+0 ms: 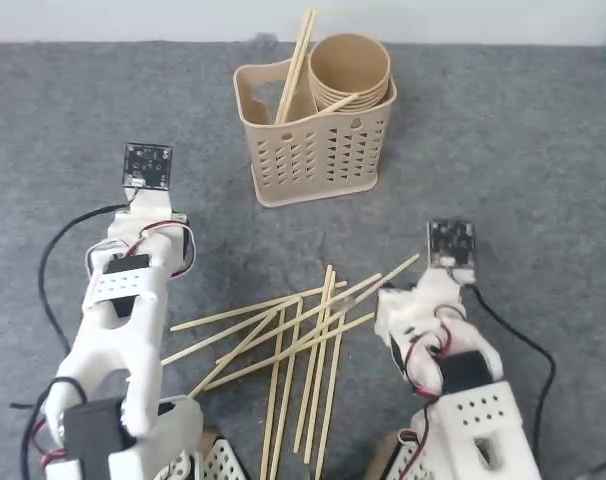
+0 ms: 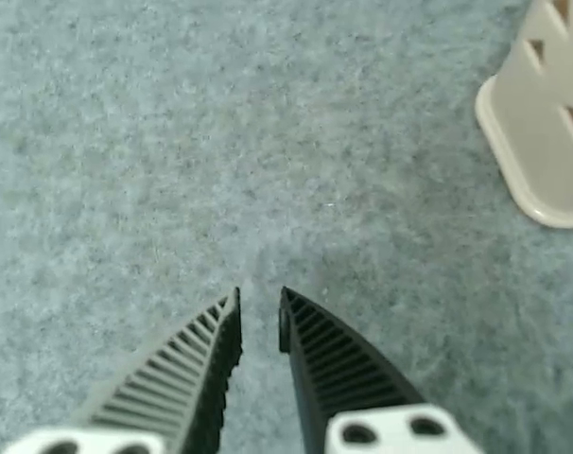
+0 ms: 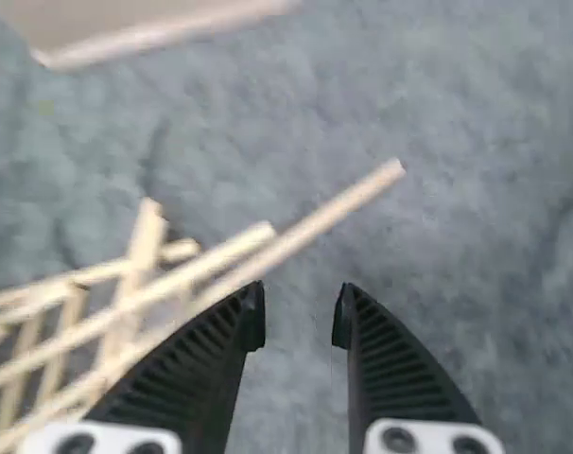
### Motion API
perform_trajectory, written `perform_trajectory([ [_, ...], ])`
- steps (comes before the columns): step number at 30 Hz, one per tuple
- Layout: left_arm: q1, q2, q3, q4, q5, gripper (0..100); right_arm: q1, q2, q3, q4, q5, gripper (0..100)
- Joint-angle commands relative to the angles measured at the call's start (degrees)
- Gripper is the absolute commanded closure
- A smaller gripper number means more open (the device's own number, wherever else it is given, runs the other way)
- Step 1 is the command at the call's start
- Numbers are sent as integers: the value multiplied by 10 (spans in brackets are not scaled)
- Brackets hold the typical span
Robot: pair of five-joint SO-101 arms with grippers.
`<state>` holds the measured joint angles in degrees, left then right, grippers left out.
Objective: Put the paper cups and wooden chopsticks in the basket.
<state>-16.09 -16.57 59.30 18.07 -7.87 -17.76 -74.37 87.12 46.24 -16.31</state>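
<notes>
Across the whole high view, grey mat [image 1: 543,150]. At upper centre, basket [image 1: 313,160], with stacked cups [image 1: 349,62] already in its right part and a few standing chopsticks [image 1: 298,55] in its left. At lower centre, between the two arms, loose chopsticks [image 1: 303,340] lying flat, crossed and overlapping. By the look of it, the only work left.

In the right wrist view, right gripper [image 3: 298,293] low over the mat, parted a moderate way, gripping nothing, with the ends of the nearest sticks just beside one jaw. In the left wrist view, left gripper [image 2: 258,298] over bare mat, parted only a sliver, likewise empty, near a corner of the basket.

Judging the step as a pick from the pile by the right gripper:

- Choose the outlying chopstick [image 1: 395,272] pointing toward middle right of the high view, as the least tangled.
- Straddle it across its length, not along it.
- Come down until both tips meet the mat, then close firmly, since a thin round stick probably rolls or slips.
- Lift slowly and watch for neighbours dragged along.
- Tip it upright before the basket and release over the left part, clear of the cups.
</notes>
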Motion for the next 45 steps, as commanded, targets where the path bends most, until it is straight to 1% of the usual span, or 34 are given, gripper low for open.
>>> perform_trajectory([
  [1, 4, -25, -1, -14, -4, 934, 0, -51, 47, -72, 12, 858],
  [4, 4, -25, 0, -13, -4, 934, 3, -88, 84, -122, 12, 858],
  [9, 3, -24, 0, -11, -4, 934, 29, -134, 98, -122, 12, 858],
  [13, 2, -25, 8, -11, -4, 934, 53, -140, 98, -121, 12, 856],
  [14, 1, -25, 8, -11, -4, 934, 54, -139, 98, -116, 12, 856],
  [19, 1, -25, 8, -2, -4, 934, 69, -145, 98, -15, 12, 858],
  [23, 2, -26, 8, 0, -13, 934, 100, -146, 98, -20, 12, 858],
  [31, 5, -26, 10, 4, -31, 935, 117, -141, 98, -17, 12, 859],
  [34, 18, -32, 14, 27, -43, 935, 117, -140, 98, -15, 12, 872],
  [36, 28, -32, 14, 43, -48, 935, 117, -140, 98, -11, 12, 928],
  [38, 37, -42, 10, 78, -57, 935, 117, -141, 98, -14, 12, 996],
  [42, 52, -97, 12, 180, -110, 934, 117, -143, 98, -9, 12, 970],
  [45, 71, -144, 8, 281, -116, 934, 117, -145, 98, -10, 12, 974],
])
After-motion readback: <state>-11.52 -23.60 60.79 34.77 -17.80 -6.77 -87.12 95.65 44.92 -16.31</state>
